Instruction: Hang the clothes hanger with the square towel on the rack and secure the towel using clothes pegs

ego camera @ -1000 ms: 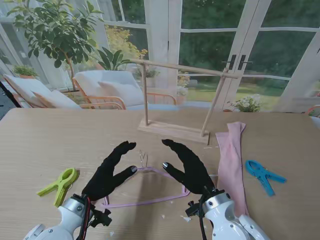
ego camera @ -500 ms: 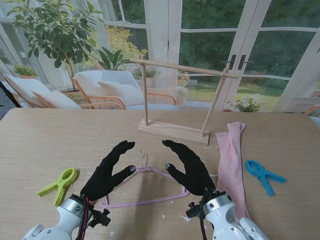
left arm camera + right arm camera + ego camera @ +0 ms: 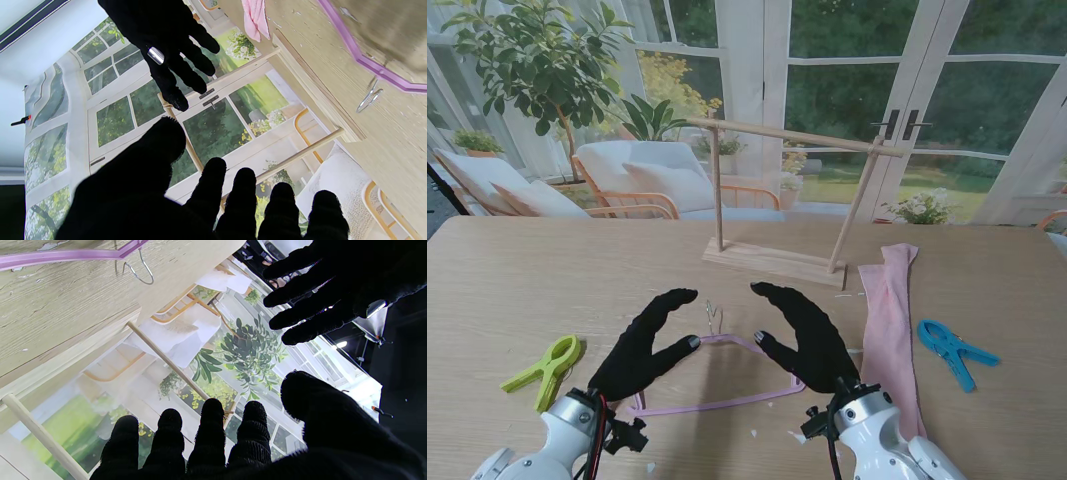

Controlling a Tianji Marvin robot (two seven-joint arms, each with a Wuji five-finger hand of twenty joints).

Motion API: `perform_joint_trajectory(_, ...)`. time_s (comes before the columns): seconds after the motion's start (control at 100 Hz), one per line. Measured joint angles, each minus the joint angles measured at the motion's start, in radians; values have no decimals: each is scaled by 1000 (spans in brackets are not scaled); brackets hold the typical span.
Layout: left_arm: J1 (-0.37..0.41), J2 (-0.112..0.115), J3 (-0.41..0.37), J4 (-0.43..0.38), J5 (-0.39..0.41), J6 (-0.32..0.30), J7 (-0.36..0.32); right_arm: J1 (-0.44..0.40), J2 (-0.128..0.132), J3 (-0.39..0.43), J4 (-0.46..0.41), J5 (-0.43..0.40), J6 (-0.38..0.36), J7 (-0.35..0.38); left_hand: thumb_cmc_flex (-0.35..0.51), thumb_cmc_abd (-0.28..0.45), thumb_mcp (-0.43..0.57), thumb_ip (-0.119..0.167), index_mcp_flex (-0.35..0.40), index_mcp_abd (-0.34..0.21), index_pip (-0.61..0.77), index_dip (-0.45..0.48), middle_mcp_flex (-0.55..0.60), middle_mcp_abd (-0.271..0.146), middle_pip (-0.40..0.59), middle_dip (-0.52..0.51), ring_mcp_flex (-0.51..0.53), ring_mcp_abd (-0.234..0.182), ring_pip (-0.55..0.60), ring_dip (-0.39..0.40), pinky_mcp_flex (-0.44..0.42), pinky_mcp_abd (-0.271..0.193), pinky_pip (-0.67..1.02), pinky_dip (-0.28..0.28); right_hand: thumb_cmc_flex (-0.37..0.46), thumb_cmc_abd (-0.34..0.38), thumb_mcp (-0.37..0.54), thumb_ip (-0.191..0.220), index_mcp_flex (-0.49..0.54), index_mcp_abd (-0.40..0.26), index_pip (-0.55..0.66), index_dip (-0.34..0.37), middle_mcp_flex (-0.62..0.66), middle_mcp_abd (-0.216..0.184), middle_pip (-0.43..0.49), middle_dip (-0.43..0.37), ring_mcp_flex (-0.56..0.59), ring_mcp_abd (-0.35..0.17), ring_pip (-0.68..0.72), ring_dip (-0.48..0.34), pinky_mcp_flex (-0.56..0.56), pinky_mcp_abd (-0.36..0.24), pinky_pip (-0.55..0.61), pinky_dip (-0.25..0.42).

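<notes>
A purple clothes hanger (image 3: 727,400) lies flat on the table, its metal hook (image 3: 714,317) pointing toward the wooden rack (image 3: 782,190). My left hand (image 3: 642,345) hovers over the hanger's left side, open, fingers spread. My right hand (image 3: 802,335) hovers over its right side, also open, palm facing the left hand. Neither holds anything. The pink towel (image 3: 889,320) lies folded in a long strip to the right of the hanger. A green peg (image 3: 545,372) lies at the left, a blue peg (image 3: 955,352) at the right. The hanger (image 3: 363,60) and hook (image 3: 138,268) show in both wrist views.
The rack's base (image 3: 772,262) stands at the table's middle, farther from me than the hanger. Small white crumbs (image 3: 799,436) lie on the table near my right wrist. Windows, a plant and chairs are behind the table.
Both hands shifted only slightly; the left hand's fingers closed a little. The hanger, towel and pegs have not moved.
</notes>
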Motion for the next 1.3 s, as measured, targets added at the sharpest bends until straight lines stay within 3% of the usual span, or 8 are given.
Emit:
perform_joint_trajectory(0.19,-34,11,0,12,94,59,-46,-14,-1,-1,-11,-8,12,-18,-1,-22,16,0,4,8,16,19,1,11,26,55,0,18,25,156,-12,14,50,139,0,0,-10,0,0,0,0,9,0,0,6,6,0,0,0,0,0,8,0,0)
perform_joint_trajectory(0.3,-94,21,21,63,235,79,-56,-21,-2,4,-17,-3,11,-23,-3,-22,26,0,4,8,27,25,1,11,29,63,0,19,25,196,-17,23,76,211,0,0,-10,0,0,0,0,9,0,0,8,7,0,0,0,0,0,8,0,0)
perform_joint_trajectory(0.41,-149,29,40,122,309,100,-64,-23,-3,9,-20,8,10,-21,-3,-25,28,0,1,8,28,25,1,11,29,63,0,19,25,219,-27,23,99,279,1,0,-10,0,0,0,0,9,0,0,10,7,0,0,0,0,0,8,5,0)
perform_joint_trajectory(0.54,-215,36,79,222,494,101,-17,-26,-4,15,-23,18,10,-19,-4,-32,28,0,-11,3,45,35,1,11,33,75,0,19,44,270,-30,24,126,383,1,0,-11,0,0,0,0,9,0,0,10,7,0,0,0,0,0,8,7,0)
perform_joint_trajectory(0.66,-267,42,117,301,529,123,16,-28,-4,17,-27,18,11,-20,-6,-36,48,0,-13,3,50,44,8,11,49,86,0,26,47,323,-38,24,139,454,1,0,-11,0,0,0,0,9,0,0,11,7,0,0,0,0,0,8,7,0)
perform_joint_trajectory(0.79,-339,50,184,398,667,164,56,-30,-5,17,-29,19,11,-21,-30,-49,77,0,-26,0,101,73,9,11,80,105,0,27,59,365,-38,24,150,512,1,0,-11,0,0,0,0,9,0,0,12,7,0,0,0,0,0,8,7,0)
perform_joint_trajectory(1.12,-435,55,288,506,645,258,58,-34,-5,19,-33,21,11,-22,-44,-95,159,0,4,18,275,187,21,11,182,171,34,46,87,483,0,38,162,567,1,0,-11,0,0,0,0,9,0,0,15,7,0,0,0,0,0,8,7,0)
perform_joint_trajectory(1.3,-466,51,315,544,602,272,57,-35,-5,20,-35,21,11,-21,-45,-118,201,0,30,14,212,150,21,11,239,177,41,66,283,550,27,54,190,613,1,0,-11,0,0,0,0,9,0,0,15,7,0,0,0,0,1,8,7,0)
